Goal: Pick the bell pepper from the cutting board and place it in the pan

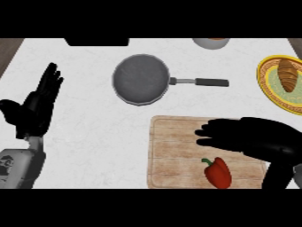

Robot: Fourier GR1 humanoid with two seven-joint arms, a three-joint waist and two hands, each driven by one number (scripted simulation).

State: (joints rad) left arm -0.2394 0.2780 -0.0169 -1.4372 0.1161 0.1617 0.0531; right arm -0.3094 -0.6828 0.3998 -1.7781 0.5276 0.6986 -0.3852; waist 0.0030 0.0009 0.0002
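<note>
A red bell pepper [218,172] with a green stem lies on the wooden cutting board [172,155], near the board's front edge. My right hand [261,137] hovers over the board just behind and to the right of the pepper, palm down, fingers relaxed and pointing left, holding nothing. The grey pan [141,79] stands behind the board at the counter's middle, its black handle [202,81] pointing right; nothing is in it. My left hand [35,104] rests open at the left, fingers up.
A yellow-rimmed plate [271,86] with a croissant [288,75] sits at the right edge. A pale bowl [211,42] and a dark object [97,41] stand along the back edge. The white counter meets wood flooring at both sides.
</note>
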